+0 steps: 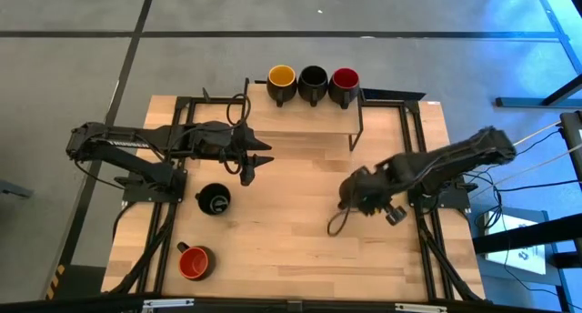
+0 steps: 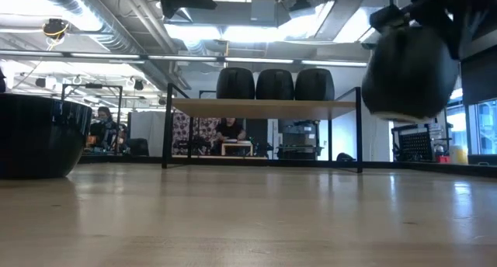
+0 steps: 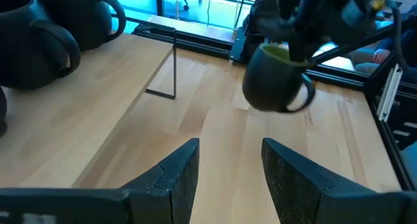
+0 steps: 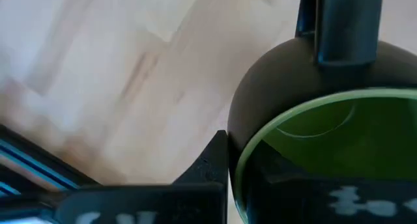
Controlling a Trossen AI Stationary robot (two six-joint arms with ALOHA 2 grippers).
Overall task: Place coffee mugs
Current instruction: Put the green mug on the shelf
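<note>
1. The wooden table (image 1: 300, 249) fills the middle of the high view, with both dark arms reaching in over it from its two sides.
2. A low shelf (image 1: 309, 119) with thin black legs stands at the table's far edge; in the low view its board sits raised above the tabletop.
3. Three coffee mugs stand in a row on the shelf, close together: the yellow mug (image 1: 281, 81), the black mug on the shelf (image 1: 313, 81) in the middle, and the red mug on the shelf (image 1: 344, 83).
4. The right gripper (image 4: 273, 159) hangs over the table's right part, clear of the surface. It pinches the green mug (image 4: 313, 146): one finger lies outside the dark wall, and the rim runs across the gripper. The left wrist view shows this mug (image 3: 277, 87) lifted off the wood, its handle to one side.
5. The left gripper (image 3: 228, 178) hovers over the table's left-centre, just in front of the shelf, its fingers spread apart with nothing between them.
6. A second black mug (image 1: 215, 200) stands on the table below the left gripper, near the left arm's base.
7. A second red mug (image 1: 194, 261) stands near the table's front left corner, well apart from the shelf.
</note>
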